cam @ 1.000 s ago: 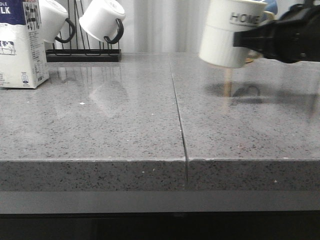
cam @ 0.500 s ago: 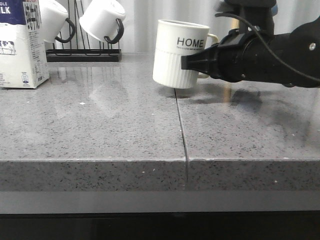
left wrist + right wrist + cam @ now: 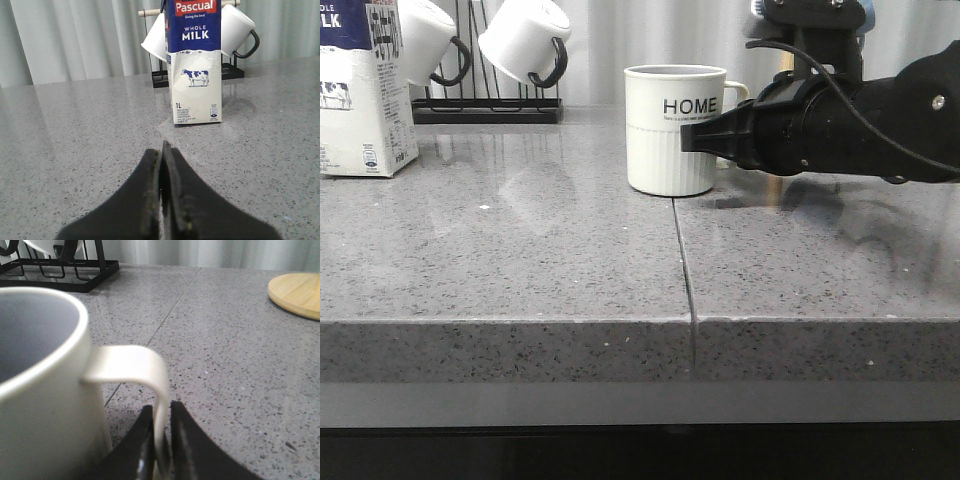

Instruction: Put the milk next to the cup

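A cream ribbed cup (image 3: 671, 129) lettered "HOME" now stands upright on the grey speckled table (image 3: 570, 270), lower than half a second earlier, when it hung tilted just above the surface; the right hand (image 3: 161, 450) is pinched on its handle. Well apart at far left stands the Pascual "WHOLE MILK" 1L carton (image 3: 194, 62), the left hand (image 3: 162, 200) closed and empty before it.

cream ribbed cup (image 3: 672, 130), speckled grey counter (image 3: 520, 250)
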`<action>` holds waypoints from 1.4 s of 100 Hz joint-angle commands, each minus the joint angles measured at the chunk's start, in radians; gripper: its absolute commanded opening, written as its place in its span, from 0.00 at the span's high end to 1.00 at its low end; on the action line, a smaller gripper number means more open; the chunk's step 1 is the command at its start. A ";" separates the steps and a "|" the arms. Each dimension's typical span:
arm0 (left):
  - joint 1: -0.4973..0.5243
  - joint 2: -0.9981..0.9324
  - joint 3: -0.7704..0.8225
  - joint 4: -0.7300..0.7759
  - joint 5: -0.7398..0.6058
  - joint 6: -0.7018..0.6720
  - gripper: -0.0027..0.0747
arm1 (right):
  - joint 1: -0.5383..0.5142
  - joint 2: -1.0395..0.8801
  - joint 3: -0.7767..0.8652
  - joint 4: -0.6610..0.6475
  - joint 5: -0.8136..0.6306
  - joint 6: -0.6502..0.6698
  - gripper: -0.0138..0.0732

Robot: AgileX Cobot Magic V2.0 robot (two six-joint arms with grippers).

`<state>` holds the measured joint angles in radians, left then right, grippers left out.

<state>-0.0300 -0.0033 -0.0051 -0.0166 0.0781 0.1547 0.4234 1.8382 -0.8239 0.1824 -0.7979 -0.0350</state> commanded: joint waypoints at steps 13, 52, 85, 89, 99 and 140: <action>0.000 -0.032 0.046 -0.011 -0.078 -0.001 0.99 | -0.001 -0.044 -0.027 -0.009 -0.080 -0.002 0.63; 0.000 -0.032 0.046 -0.011 -0.078 -0.001 0.99 | -0.001 -0.072 0.013 -0.009 -0.085 -0.002 0.63; 0.000 -0.032 0.046 -0.011 -0.078 -0.001 0.99 | -0.001 -0.210 0.151 -0.034 -0.107 -0.002 0.63; 0.000 -0.032 0.046 -0.011 -0.078 -0.001 0.99 | -0.001 -0.240 0.174 -0.040 -0.105 -0.002 0.63; 0.000 -0.032 0.046 -0.011 -0.078 -0.001 0.99 | -0.001 -0.324 0.248 -0.042 -0.100 -0.002 0.67; 0.000 -0.032 0.046 -0.011 -0.078 -0.001 0.99 | -0.001 -0.842 0.481 -0.042 0.232 -0.002 0.92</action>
<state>-0.0300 -0.0033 -0.0051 -0.0166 0.0781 0.1547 0.4234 1.1108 -0.3423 0.1574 -0.6115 -0.0332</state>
